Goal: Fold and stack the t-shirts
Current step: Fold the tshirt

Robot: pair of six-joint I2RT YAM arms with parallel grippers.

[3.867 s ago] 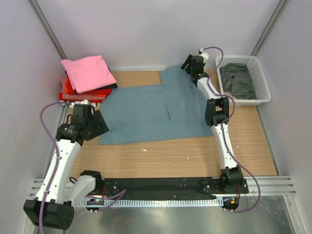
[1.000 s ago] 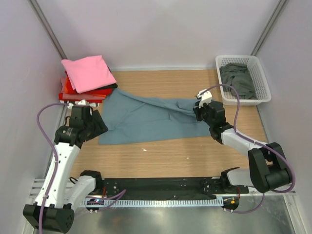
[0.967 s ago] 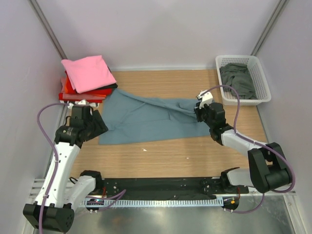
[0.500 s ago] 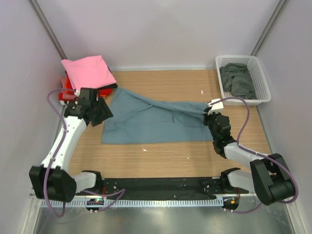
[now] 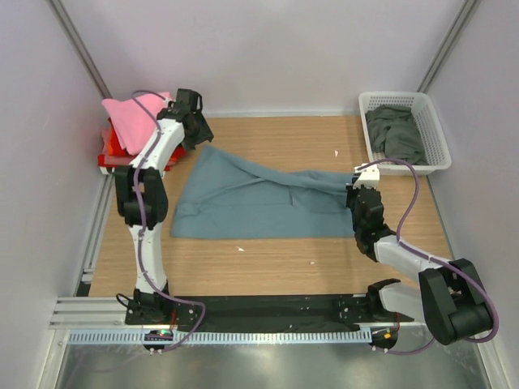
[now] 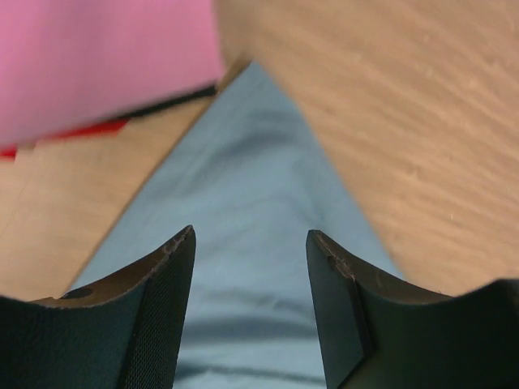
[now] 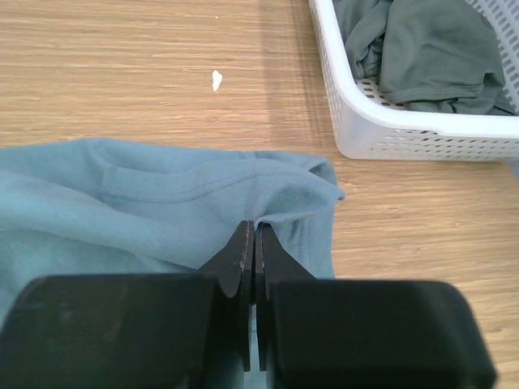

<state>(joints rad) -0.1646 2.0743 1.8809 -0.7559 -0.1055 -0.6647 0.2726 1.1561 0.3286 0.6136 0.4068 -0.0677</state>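
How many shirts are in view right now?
5: blue shirt spread on the table; pink shirt, black shirt, red shirt stacked far left; grey-green shirt in the basket. More may be hidden.

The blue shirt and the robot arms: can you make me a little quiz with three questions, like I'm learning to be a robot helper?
1. True or false: the right fingers are shut on an edge of the blue t-shirt.
2. Pick one. What lies in the white basket? A) a yellow shirt B) a dark grey-green shirt C) a towel
3. What colour is the top shirt on the folded stack?

Key: 1 true; 2 B; 3 pink.
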